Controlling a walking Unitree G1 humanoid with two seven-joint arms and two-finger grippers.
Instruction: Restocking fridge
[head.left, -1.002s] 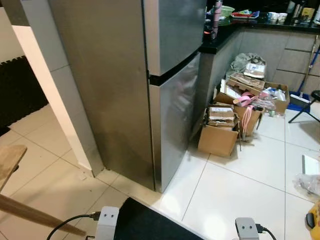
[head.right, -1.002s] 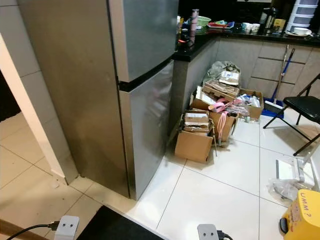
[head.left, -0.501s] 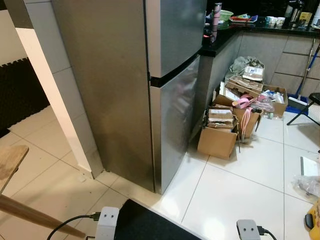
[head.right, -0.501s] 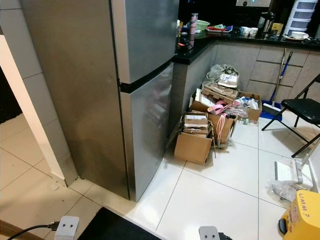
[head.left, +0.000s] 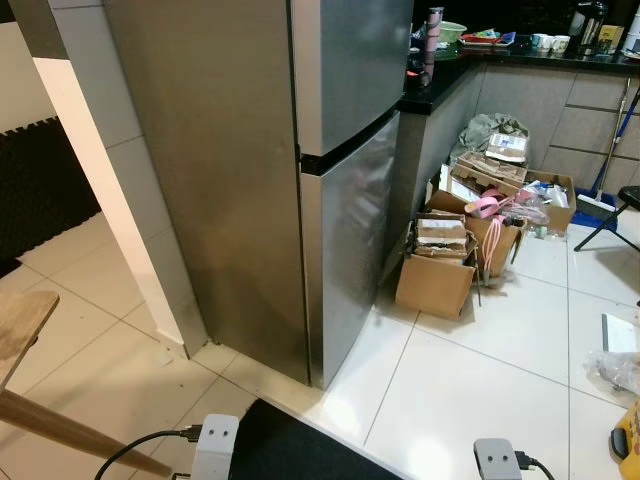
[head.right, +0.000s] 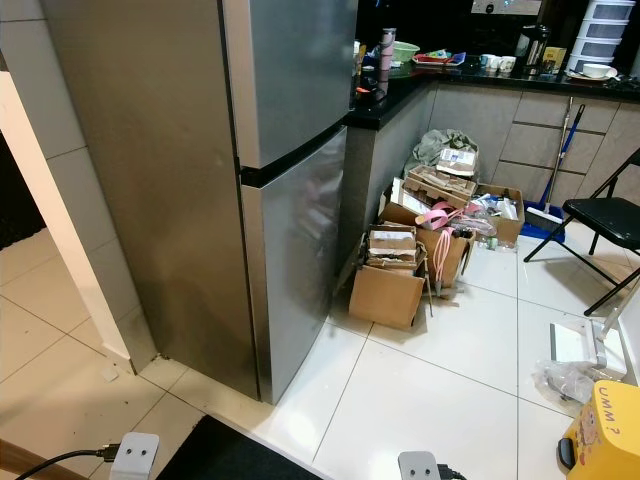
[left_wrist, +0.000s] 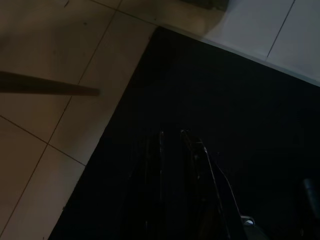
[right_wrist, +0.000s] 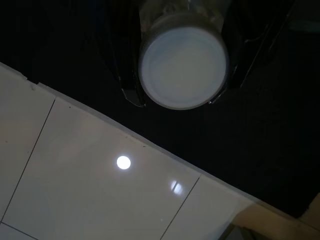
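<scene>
A tall stainless-steel fridge (head.left: 345, 150) stands ahead with both its upper and lower doors closed. In the right wrist view my right gripper (right_wrist: 175, 97) is shut on a clear bottle with a white cap (right_wrist: 182, 60), one finger (right_wrist: 127, 90) on each side. It hangs over the black mat (right_wrist: 260, 150) and white floor tiles. In the dim left wrist view my left gripper (left_wrist: 173, 134) hangs above the same mat (left_wrist: 240, 100), its fingers close together with nothing between them.
Open cardboard boxes (head.left: 440, 270) full of clutter crowd the floor right of the fridge, under a dark counter (head.left: 440, 80). A black folding chair (head.right: 610, 220) and a yellow object (head.right: 605, 430) are at right. A wooden plank (head.left: 20, 330) juts in at left.
The head view is almost unchanged, with the fridge no closer. Neither the fridge doors nor the boxes have moved.
</scene>
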